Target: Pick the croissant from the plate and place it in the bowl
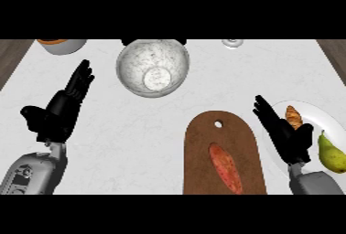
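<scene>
A golden-brown croissant (pixel 293 117) lies on a white plate (pixel 323 118) at the right side of the counter. My right hand (pixel 286 135) hovers over the plate's left edge, just left of the croissant, with fingers straight and open. A grey marbled bowl (pixel 153 67) stands at the far middle of the counter with nothing in it. At the left my left hand (pixel 61 109) rests open with its fingers pointing away, holding nothing.
A green pear (pixel 332 155) lies on the same plate, nearer to me. A brown cutting board (pixel 224 155) with a reddish sweet potato (pixel 225 168) lies between the hands. An orange-rimmed dish (pixel 62 45) and a small white object (pixel 233 43) sit at the far edge.
</scene>
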Controlling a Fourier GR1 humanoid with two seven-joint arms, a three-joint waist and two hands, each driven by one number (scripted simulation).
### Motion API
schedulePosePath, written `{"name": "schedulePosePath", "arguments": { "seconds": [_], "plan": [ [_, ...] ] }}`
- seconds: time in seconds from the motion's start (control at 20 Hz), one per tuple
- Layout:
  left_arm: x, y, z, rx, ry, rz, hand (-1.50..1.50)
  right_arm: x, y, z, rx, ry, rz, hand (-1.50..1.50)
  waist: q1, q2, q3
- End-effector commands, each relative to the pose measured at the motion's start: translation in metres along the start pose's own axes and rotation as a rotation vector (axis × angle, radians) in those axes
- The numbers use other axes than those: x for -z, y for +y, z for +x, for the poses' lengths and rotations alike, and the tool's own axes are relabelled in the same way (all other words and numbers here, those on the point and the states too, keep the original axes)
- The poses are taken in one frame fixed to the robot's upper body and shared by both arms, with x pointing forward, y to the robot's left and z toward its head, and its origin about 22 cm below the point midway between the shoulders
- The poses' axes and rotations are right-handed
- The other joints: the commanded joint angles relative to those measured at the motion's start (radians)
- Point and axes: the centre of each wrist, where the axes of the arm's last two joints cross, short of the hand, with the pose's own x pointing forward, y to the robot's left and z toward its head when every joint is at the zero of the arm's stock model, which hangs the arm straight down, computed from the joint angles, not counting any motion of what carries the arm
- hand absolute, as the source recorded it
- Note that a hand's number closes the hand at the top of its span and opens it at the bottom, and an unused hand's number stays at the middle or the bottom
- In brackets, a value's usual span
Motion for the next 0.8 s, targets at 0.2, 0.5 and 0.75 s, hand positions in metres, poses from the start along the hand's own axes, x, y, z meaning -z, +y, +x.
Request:
{"name": "schedulePosePath", "arguments": {
  "seconds": [0.2, 0.5, 0.75],
  "plan": [
    [-0.022, -0.016, -0.031, -0.053, 0.033, 0.054, 0.0, -0.009, -0.019, 0.014, -0.316, -0.004, -0.08, 1.5, 0.003, 0.02, -0.02],
    [-0.023, -0.023, -0.033, -0.11, 0.095, 0.049, 0.0, -0.017, -0.036, 0.009, -0.362, -0.323, -0.662, -1.5, -0.036, 0.014, -0.015],
    [-0.033, -0.035, -0.033, -0.116, 0.095, 0.012, 0.0, -0.054, -0.002, 0.001, -0.416, -0.55, -0.673, -1.5, -0.016, 0.015, -0.018]
  ]
}}
